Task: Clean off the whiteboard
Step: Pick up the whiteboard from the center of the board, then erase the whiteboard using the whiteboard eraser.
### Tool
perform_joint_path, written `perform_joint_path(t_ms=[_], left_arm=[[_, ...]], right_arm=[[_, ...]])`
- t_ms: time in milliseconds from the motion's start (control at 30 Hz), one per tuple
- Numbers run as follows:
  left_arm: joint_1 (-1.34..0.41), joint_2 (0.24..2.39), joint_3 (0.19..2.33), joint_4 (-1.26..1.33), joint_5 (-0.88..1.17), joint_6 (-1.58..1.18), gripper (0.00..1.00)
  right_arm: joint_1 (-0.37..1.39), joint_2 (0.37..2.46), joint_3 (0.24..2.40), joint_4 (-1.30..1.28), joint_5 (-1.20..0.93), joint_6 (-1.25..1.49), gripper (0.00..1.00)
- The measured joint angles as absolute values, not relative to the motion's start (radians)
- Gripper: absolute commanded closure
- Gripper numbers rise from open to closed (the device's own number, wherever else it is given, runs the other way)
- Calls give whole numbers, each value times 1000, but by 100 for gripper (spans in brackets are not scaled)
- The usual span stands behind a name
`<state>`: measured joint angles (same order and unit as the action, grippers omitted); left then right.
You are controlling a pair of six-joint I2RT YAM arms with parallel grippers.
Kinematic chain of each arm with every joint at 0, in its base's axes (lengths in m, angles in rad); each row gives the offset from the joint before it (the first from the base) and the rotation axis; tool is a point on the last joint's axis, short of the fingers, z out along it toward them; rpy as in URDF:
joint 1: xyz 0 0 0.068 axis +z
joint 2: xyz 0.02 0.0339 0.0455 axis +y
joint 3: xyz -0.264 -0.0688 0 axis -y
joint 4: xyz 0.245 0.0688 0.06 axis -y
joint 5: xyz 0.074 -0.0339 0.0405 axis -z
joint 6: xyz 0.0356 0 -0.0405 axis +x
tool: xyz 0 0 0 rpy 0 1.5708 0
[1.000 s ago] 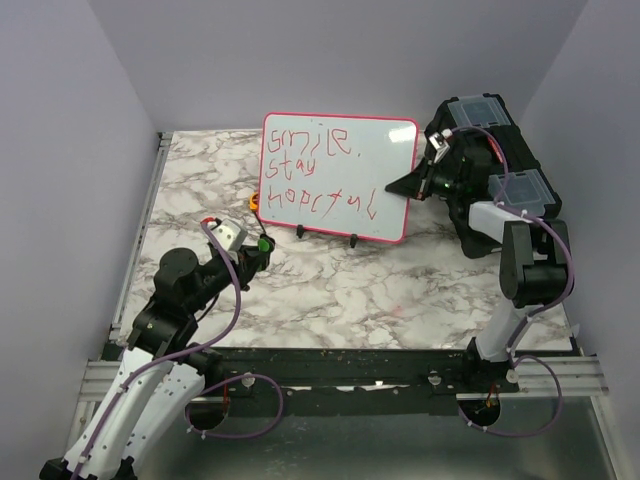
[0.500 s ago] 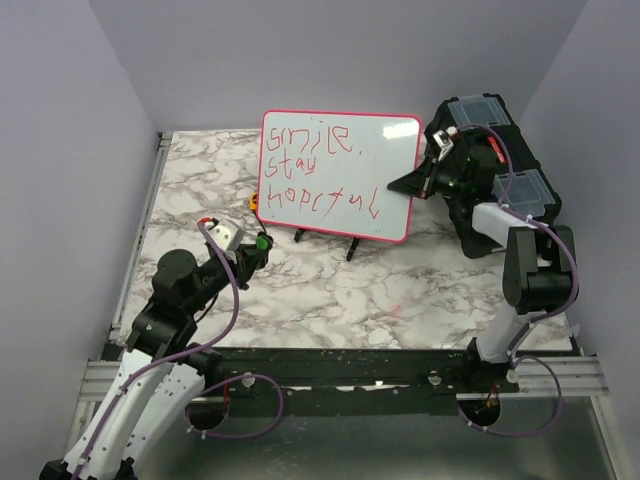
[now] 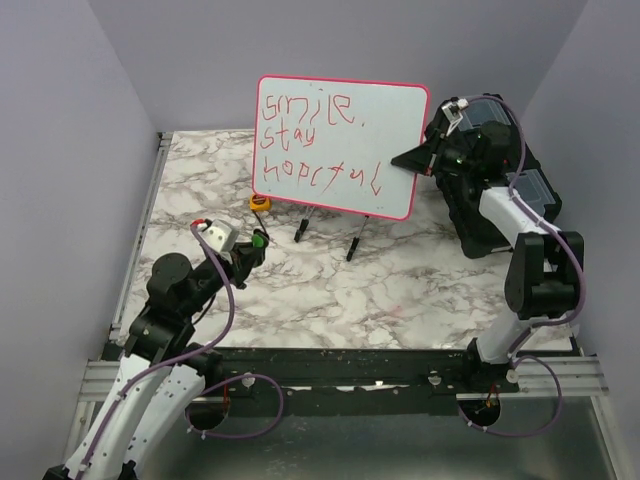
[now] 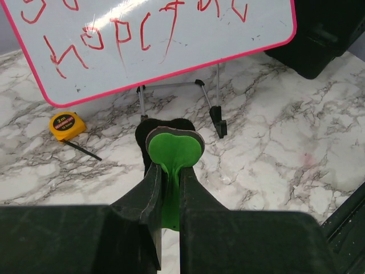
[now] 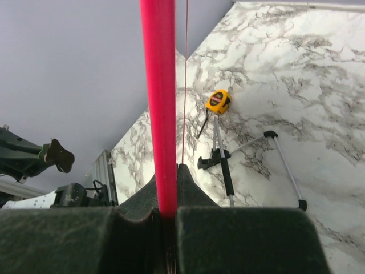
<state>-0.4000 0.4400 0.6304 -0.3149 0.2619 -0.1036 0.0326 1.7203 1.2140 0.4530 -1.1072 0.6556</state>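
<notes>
- Right hand (image 3: 418,157) pinched tight on the right rim of the whiteboard (image 3: 338,145). Board held up above the tape measure (image 3: 261,203), likely to steady it for wiping.
- Left hand (image 4: 169,180) clamps the green eraser (image 4: 174,147) near the tape measure, facing the lettering.

pincer (image 5: 165,214) clamping whiteboard (image 5: 158,85) rim, tape measure (image 5: 218,101) beyond

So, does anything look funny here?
Yes: the whiteboard is tipped up askew over the marble table, thin legs showing beneath, with the right tool pinching its right rim. The red writing is unwiped, and the left tool holds its green eraser well short of it.
</notes>
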Motion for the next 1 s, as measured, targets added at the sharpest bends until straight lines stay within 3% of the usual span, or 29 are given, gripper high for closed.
perform_joint_path(t_ms=[400, 800, 1000], left_arm=[[-366, 381, 596, -245, 282, -259, 100], [-366, 324, 499, -135, 432, -578, 100], [-366, 279, 411, -130, 431, -658, 100]], right_arm=[[42, 1567, 1222, 236, -1132, 541, 99], [51, 1213, 958, -273, -1179, 14, 99], [46, 1062, 824, -307, -1198, -96, 99]])
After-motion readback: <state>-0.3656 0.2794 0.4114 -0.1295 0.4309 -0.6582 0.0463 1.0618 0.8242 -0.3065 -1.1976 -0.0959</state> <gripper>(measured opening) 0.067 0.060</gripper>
